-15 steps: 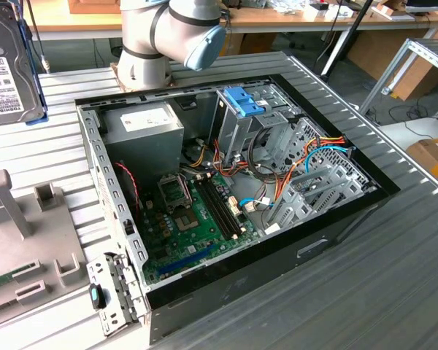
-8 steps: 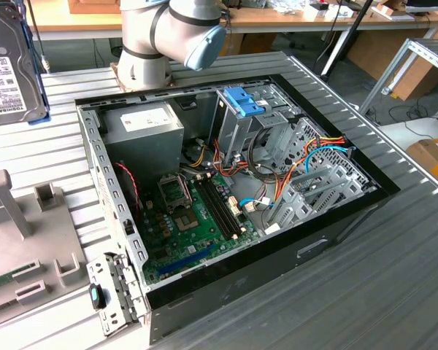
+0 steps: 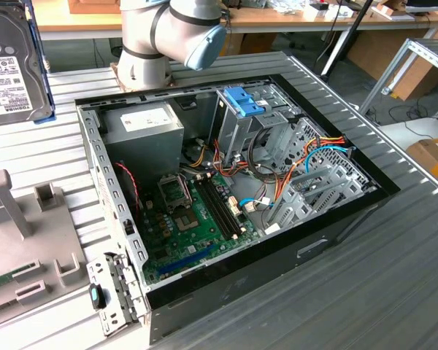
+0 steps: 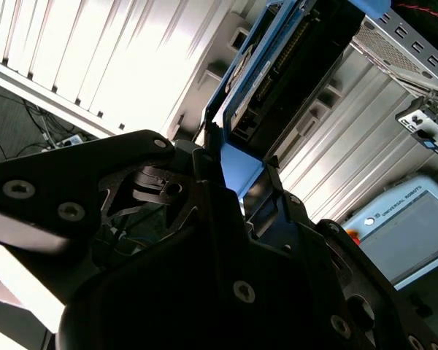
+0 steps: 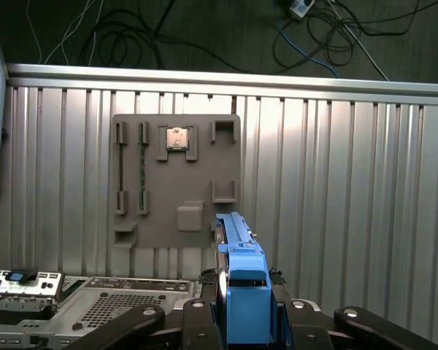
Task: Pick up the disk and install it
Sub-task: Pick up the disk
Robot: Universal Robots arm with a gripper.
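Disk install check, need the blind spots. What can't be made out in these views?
1. Disk, exterior view: cut off by the left and top edges.
2. Its label face, both wrist views: seen edge-on. The gripper body covers the held end, jaws shut on the blue rail.
3. Drive cage, exterior view: the blue bracket and cables hide the slot inside.

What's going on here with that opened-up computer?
A robot arm is working on fitting a hard drive into the open computer case. Its gripper is shut on the disk, clamping its blue carrier. It holds the disk on edge in the air over the ribbed metal table, off to the exterior view's left of the case. The disk is not yet in the case.
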